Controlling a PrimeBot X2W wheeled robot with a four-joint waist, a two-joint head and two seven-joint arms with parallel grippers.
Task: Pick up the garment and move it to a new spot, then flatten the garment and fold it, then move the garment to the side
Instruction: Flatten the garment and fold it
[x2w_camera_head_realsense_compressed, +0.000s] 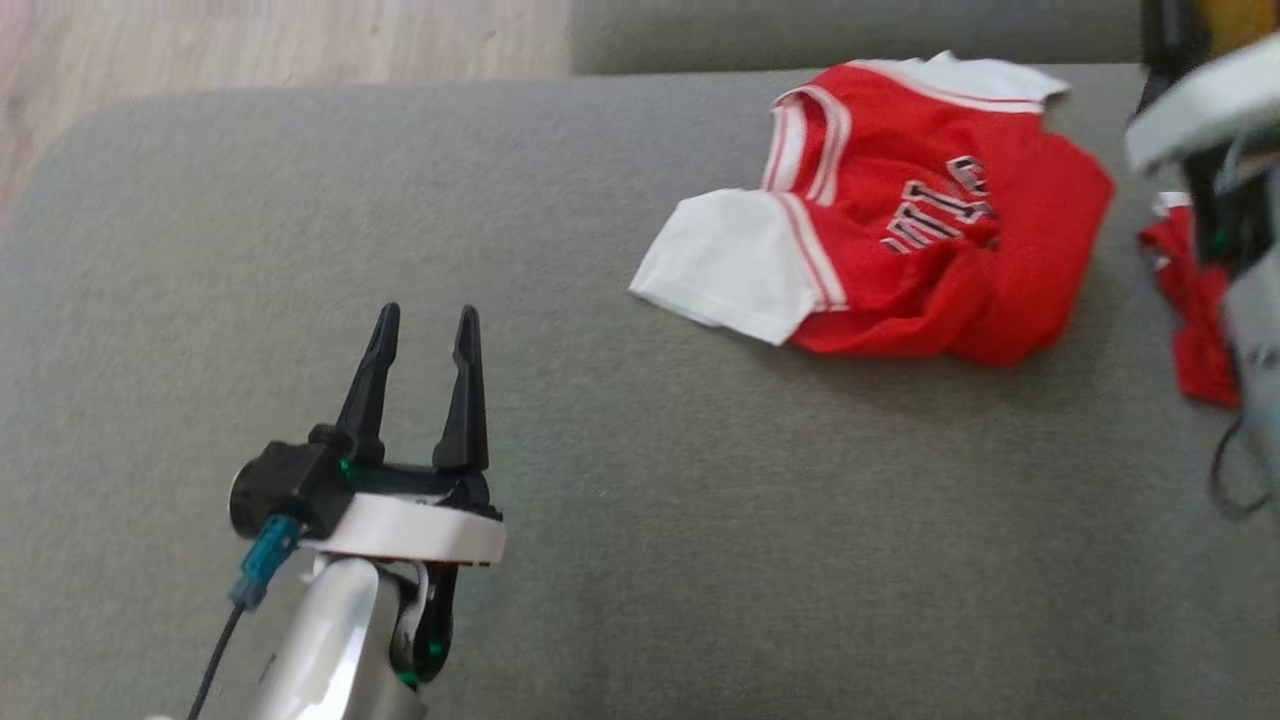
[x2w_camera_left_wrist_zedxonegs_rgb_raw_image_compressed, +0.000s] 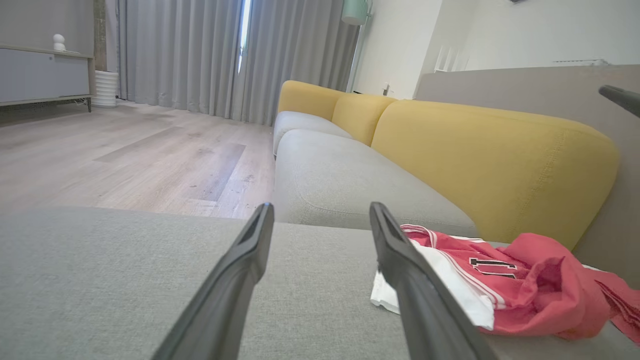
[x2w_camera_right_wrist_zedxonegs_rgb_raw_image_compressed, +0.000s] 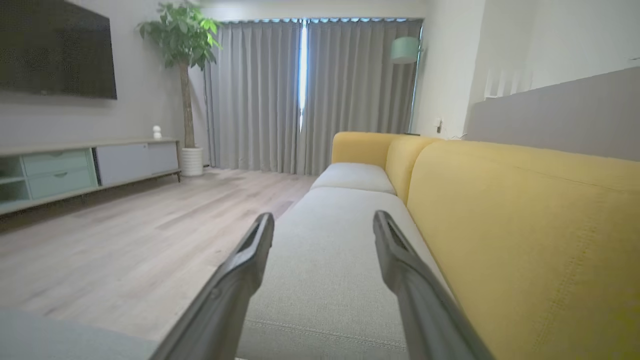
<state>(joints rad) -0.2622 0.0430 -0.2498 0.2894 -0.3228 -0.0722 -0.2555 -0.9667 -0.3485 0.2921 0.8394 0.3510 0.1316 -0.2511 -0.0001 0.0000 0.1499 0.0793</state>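
Left gripper (x2w_camera_head_realsense_compressed: 425, 320) hovers spread and empty over the grey sofa cushion (x2w_camera_head_realsense_compressed: 640, 520); right gripper (x2w_camera_right_wrist_zedxonegs_rgb_raw_image_compressed: 322, 220) is likewise spread. The garment (x2w_camera_head_realsense_compressed: 900, 220), a crumpled red-and-white jersey, lies on the cushion, well apart. Expect light, limp fabric; pinch the white sleeve (x2w_camera_head_realsense_compressed: 730, 265) or a hem edge.

I get soft daylight through the curtain gap (x2w_camera_right_wrist_zedxonegs_rgb_raw_image_compressed: 302, 90); shadows are faint. My head view's right edge is motion-blurred, and both wrist views bend at the edges.
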